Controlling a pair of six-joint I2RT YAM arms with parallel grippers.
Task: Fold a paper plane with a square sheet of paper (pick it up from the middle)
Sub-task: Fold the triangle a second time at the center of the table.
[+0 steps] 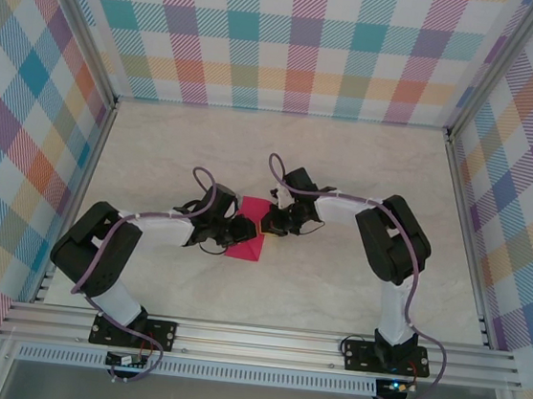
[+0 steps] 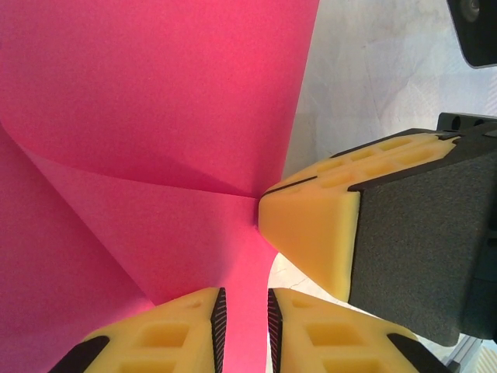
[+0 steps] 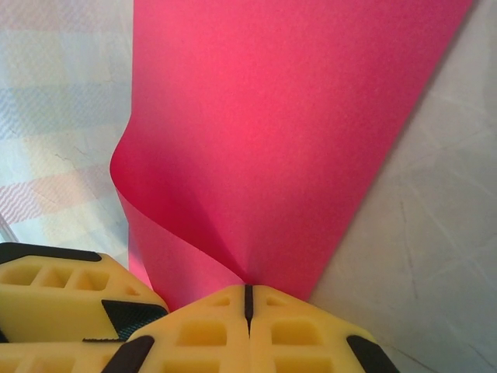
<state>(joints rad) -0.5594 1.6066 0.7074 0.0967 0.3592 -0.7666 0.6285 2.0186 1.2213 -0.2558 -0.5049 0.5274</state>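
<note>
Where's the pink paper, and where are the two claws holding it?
sheet of paper (image 1: 245, 247), top view, its near flat part.
left gripper (image 2: 244, 326), left wrist view, between its fingertips.
right gripper (image 3: 248, 305), right wrist view, where its fingertips meet.

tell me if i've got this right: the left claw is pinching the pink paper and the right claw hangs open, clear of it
Not quite. The right claw is not open or clear of it: its fingers are shut on the edge of the paper, as the right wrist view shows. The rest holds: the left claw is pinching the paper.
</note>
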